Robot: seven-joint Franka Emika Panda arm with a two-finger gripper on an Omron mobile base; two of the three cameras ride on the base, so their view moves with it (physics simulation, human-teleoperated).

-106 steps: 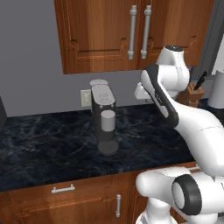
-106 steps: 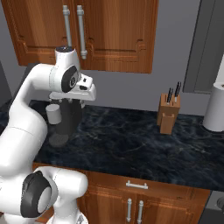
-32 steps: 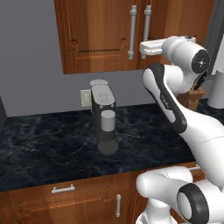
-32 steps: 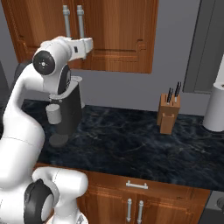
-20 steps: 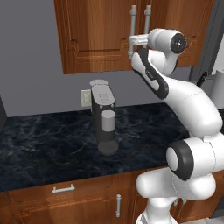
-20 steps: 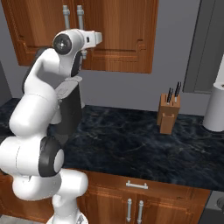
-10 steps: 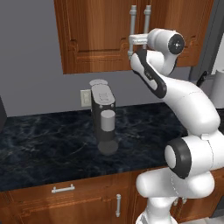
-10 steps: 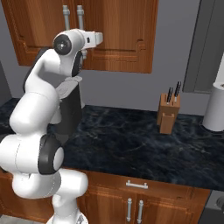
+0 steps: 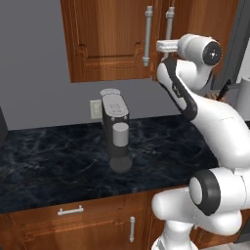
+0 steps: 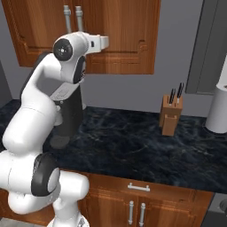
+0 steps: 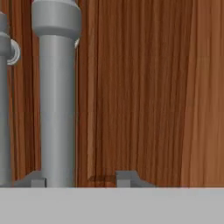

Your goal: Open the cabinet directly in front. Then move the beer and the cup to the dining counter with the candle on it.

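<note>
Pincer [image 11: 81, 180] half-parted, straddling right-hand silver bar handle [image 11: 57, 96] of reddish-brown wooden cabinet [image 9: 110, 41], not yet clamped. Rigid, slick metal; best gripped mid-bar.

Glossy white rounded arm links, dark grey disc joints — 2 small grey fingertips [image 11: 124, 178]
</note>
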